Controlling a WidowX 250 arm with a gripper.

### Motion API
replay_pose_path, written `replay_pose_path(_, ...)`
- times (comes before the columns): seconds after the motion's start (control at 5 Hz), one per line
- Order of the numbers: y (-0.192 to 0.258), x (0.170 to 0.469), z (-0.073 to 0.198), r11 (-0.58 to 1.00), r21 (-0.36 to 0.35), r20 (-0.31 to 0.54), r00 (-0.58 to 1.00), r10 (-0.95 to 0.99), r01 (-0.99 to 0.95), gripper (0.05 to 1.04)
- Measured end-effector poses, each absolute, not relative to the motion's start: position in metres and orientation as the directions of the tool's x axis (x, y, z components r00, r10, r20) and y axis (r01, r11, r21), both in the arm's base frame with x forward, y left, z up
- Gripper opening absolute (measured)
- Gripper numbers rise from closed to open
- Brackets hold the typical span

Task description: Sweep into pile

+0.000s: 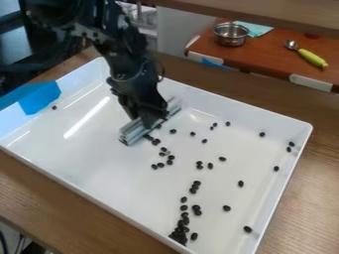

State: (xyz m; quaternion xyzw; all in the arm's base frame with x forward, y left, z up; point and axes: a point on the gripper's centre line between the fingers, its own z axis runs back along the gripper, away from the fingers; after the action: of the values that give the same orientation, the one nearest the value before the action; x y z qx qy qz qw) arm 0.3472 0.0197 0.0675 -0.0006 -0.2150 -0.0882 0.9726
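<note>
Many dark beans (197,184) are lying loose over the white tray (99,158), so I am judging that the work is standing nearer its beginning than its end. One small pile (179,235) is sitting against the near wall, at the bottom of the view, and it is the only really thick group. A thin line of beans is trailing up from it, and others are resting singly along the right side and in the middle. One lone bean (54,107) is lying far left, near the blue tape (41,97). All these are waiting to be brought together.

The gripper (149,122) is pinching a grey sweeping bar (133,132) about its middle, in the upper middle part of the tray. The bar is lying slantwise: its long axis is running from a lower left end to an upper right end, which is pointing towards the far wall. Some beans are sitting just beside its right-hand side.
</note>
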Motion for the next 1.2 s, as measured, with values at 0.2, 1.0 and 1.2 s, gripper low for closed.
replay_pose_path(0.2, 0.009, 0.340, 0.066, 0.973, 0.042, 0.433, 0.874, -0.222, 0.227, 0.340)
replay_pose_path(1.0, -0.048, 0.291, 0.071, 0.912, 0.005, 0.435, 0.820, -0.372, 0.411, 0.340)
replay_pose_path(1.2, -0.064, 0.274, 0.073, 0.889, -0.010, 0.432, 0.804, -0.408, 0.457, 0.340)
